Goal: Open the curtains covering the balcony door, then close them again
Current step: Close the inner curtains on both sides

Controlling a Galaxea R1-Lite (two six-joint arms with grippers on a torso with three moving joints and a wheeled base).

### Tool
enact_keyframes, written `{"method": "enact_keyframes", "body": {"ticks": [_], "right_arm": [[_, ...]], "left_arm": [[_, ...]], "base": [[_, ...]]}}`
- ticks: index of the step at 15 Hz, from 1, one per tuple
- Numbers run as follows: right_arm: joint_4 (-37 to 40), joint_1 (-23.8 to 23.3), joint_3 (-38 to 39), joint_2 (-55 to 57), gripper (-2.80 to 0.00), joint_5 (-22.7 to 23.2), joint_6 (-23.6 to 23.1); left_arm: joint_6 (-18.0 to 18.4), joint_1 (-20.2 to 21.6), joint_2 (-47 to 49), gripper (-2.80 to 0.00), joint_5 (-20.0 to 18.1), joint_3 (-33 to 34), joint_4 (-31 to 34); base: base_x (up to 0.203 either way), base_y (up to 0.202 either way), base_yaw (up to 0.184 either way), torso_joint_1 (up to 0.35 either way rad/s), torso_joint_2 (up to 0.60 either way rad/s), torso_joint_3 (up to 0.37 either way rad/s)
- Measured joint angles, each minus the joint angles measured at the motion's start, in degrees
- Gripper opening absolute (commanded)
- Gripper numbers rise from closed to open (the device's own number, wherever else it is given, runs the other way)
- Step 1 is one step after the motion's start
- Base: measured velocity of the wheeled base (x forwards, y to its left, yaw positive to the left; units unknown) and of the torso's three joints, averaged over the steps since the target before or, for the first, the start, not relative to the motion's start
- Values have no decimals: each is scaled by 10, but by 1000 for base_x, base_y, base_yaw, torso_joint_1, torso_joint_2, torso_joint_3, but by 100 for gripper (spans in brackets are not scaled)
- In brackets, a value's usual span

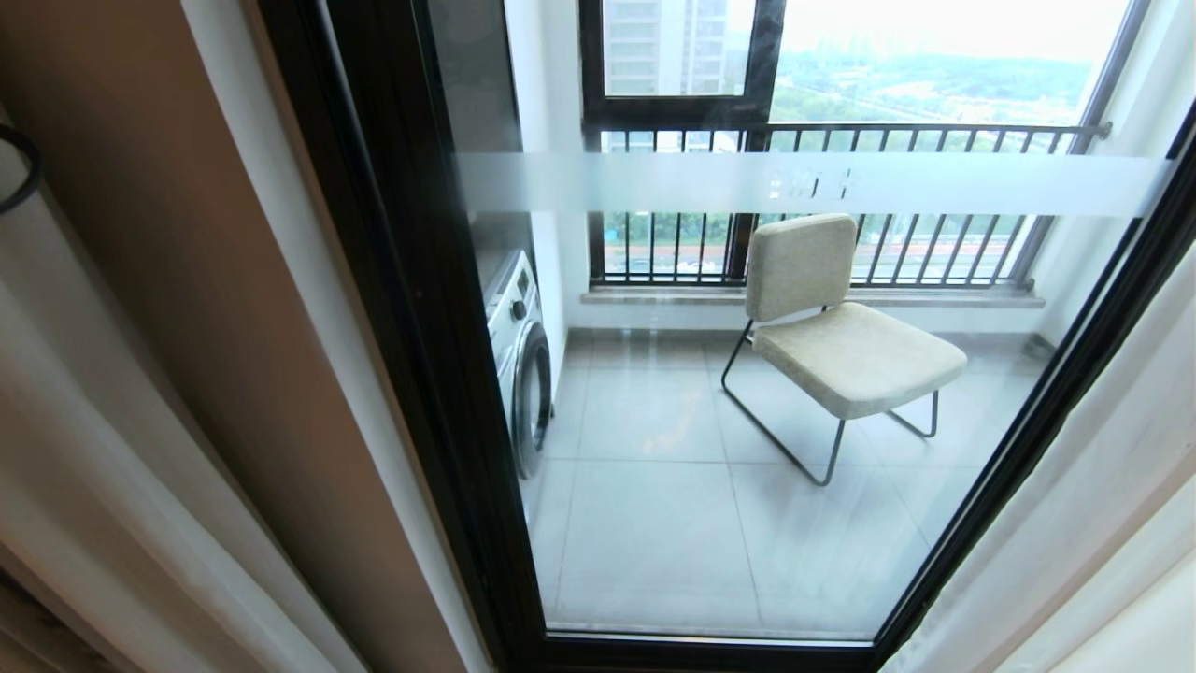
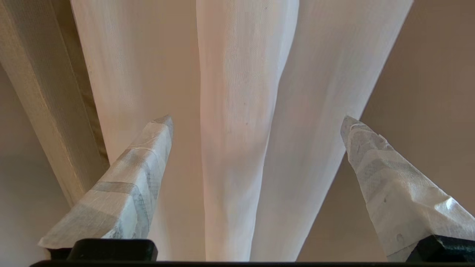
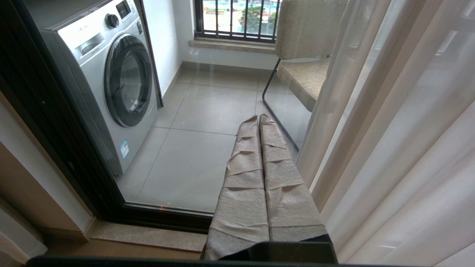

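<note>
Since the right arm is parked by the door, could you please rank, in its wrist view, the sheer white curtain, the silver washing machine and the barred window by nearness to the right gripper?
1. Sheer white curtain: right beside the shut right gripper.
2. Silver washing machine: behind the glass, on the other side.
3. Barred window: at the balcony's far end.

Curtains (image 1: 140,393) are pulled apart right now, bunched along both side edges of the door (image 1: 411,308). White sheer folds (image 2: 237,129) hang straight down in pleats, thicker beige panel beside them. The door's glass is uncovered, dark frame, frosted band across it.
</note>
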Motion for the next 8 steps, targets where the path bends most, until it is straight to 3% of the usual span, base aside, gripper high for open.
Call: {"method": "enact_keyframes", "body": {"ticks": [8], "right_arm": [[0, 0, 0, 0, -280, 0, 0]], "left_arm": [[10, 3, 28, 0, 2, -28, -1]], "base": [[0, 0, 0, 0, 0, 0]]}}
